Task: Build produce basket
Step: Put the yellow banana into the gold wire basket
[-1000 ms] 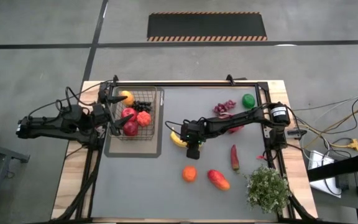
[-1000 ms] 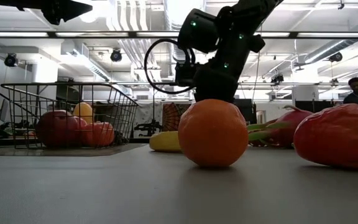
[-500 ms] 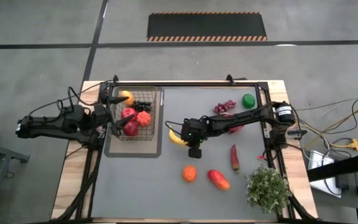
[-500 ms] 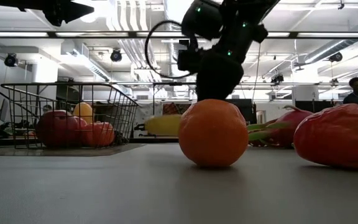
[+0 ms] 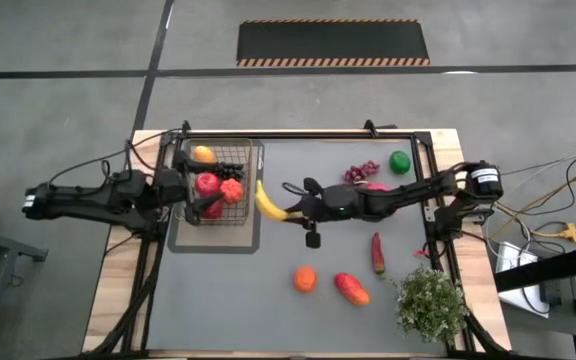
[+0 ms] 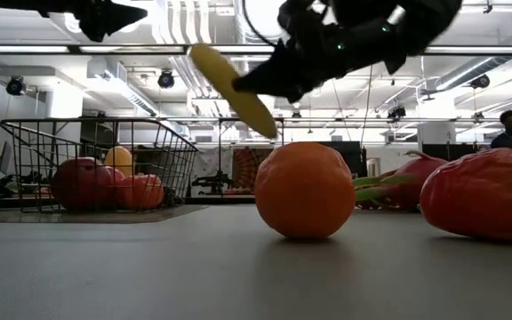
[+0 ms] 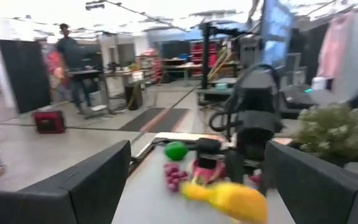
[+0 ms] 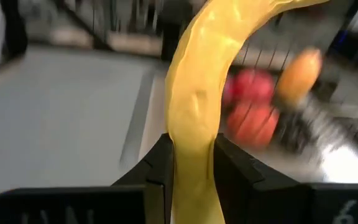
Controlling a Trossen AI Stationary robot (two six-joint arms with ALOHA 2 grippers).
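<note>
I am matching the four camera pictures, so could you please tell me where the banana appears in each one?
High view: banana, just right of the basket.
Low view: banana aloft, above the orange.
Left wrist view: banana, low centre.
Right wrist view: banana, centre, between the right end effector's fingers.
Shared landmark: the basket, except in the left wrist view.

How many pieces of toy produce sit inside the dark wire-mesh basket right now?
5 visible: an orange-yellow fruit at the far end of the dark wire-mesh basket, a red apple, a red-orange fruit beside it, another red fruit nearer, a bunch of black grapes. Others may be hidden beneath.
</note>
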